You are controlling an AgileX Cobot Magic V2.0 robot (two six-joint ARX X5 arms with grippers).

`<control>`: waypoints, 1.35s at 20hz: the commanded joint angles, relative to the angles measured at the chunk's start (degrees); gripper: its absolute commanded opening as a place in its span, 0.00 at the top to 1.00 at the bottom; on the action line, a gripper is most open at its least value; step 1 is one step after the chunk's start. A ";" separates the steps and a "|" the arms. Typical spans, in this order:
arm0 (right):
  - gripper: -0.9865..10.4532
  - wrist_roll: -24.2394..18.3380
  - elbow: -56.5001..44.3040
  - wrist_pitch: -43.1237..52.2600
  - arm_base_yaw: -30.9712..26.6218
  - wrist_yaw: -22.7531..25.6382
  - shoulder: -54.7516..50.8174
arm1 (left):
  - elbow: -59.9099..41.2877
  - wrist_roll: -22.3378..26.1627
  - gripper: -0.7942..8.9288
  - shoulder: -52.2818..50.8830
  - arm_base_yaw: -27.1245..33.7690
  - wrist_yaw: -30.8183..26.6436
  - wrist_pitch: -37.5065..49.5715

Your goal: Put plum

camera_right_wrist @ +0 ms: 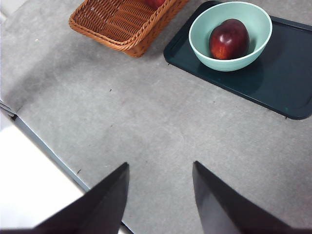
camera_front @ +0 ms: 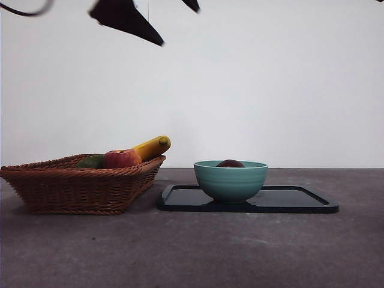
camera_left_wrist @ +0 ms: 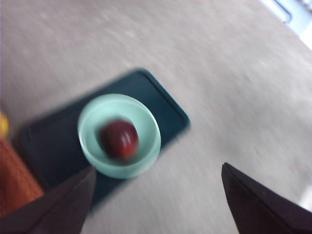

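The plum (camera_front: pixel 230 164), dark maroon and glossy, lies inside a pale green bowl (camera_front: pixel 231 180) that stands on a black tray (camera_front: pixel 300 201); only its top shows over the rim. My left gripper (camera_left_wrist: pixel 158 168) hangs high above the bowl (camera_left_wrist: pixel 146 156) and plum (camera_left_wrist: pixel 120 140), jaws open and empty, in a motion-blurred picture. A dark arm tip (camera_front: pixel 126 18) shows at the top left of the front view. My right gripper (camera_right_wrist: pixel 160 164) is open and empty over bare table, well away from the plum (camera_right_wrist: pixel 229 38) and bowl (camera_right_wrist: pixel 202 46).
A wicker basket (camera_front: pixel 78 186) stands left of the tray and holds a red apple (camera_front: pixel 120 159), a banana (camera_front: pixel 153 147) and a green fruit (camera_front: pixel 90 162). The table's edge (camera_right_wrist: pixel 44 146) runs close to the right gripper.
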 commanded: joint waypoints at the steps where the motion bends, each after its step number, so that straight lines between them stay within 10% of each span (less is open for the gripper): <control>1: 0.73 0.61 0.50 0.26 0.37 -0.04 0.22 | 6.67 1.11 0.50 8.15 -0.59 -0.48 0.20; 27: 0.73 1.40 0.50 -1.05 0.37 -0.02 0.20 | 21.38 4.42 0.51 40.76 -7.17 -12.50 1.60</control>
